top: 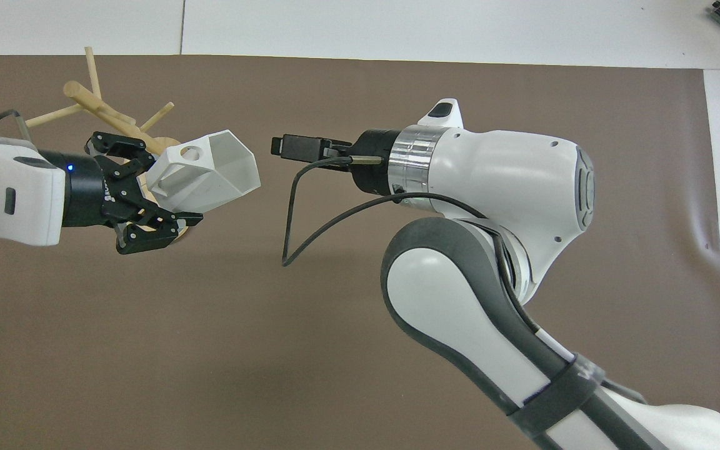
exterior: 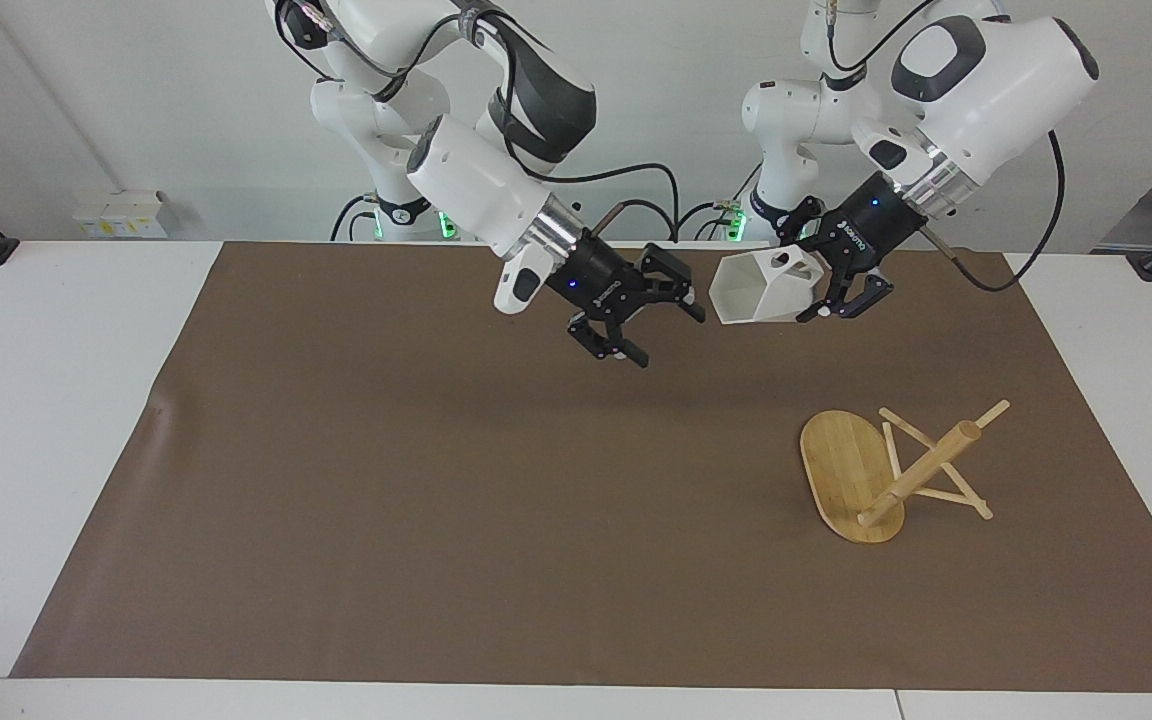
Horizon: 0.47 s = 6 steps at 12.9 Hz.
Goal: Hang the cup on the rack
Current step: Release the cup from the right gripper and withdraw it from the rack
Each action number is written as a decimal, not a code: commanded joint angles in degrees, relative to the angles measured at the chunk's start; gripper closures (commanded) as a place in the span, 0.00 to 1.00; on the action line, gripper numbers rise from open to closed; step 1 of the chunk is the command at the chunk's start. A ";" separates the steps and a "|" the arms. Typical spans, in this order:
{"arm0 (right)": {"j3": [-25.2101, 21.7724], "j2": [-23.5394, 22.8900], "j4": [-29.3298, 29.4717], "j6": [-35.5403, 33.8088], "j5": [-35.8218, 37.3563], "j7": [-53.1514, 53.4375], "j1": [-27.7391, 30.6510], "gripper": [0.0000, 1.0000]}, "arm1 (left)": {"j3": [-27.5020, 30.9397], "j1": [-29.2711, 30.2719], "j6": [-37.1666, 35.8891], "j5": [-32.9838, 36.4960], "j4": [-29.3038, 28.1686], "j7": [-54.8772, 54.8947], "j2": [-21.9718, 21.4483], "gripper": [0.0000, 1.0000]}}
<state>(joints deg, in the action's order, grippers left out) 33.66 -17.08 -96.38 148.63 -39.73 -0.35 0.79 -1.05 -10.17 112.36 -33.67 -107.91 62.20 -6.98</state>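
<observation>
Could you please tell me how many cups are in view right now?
1. The cup is up in the air over the brown mat, held by the left end effector, with nothing visibly hiding another.

The white table (exterior: pixel 56 400) carries a brown mat (exterior: pixel 436 500); the rack (exterior: pixel 851 475) stands on it.

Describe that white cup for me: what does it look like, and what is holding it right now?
The cup is small, matte white and looks like plastic or ceramic, with flat angular facets instead of round sides. A blocky handle with a round hole through it sits at its top. It is up in the air, tipped on its side so that its open mouth faces the right tool, which is open and apart from it. The left tool is shut on the cup at the handle end. Nothing else touches it.
</observation>
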 commanded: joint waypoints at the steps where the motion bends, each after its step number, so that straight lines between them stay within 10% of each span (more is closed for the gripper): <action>1: -3.23 0.55 -2.05 0.44 2.90 -6.05 1.41 0.00 | 0.26 -0.55 -0.65 3.77 -0.46 -8.11 -0.93 1.00; 6: -11.93 1.96 -4.34 -2.89 7.44 -10.73 1.41 0.00 | -0.62 -3.27 6.20 14.94 -2.48 -30.44 -0.50 1.00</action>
<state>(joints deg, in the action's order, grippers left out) 23.93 -17.01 -98.87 147.91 -36.12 -10.61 1.84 -1.95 -11.95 115.42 -20.99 -108.51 38.45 -6.90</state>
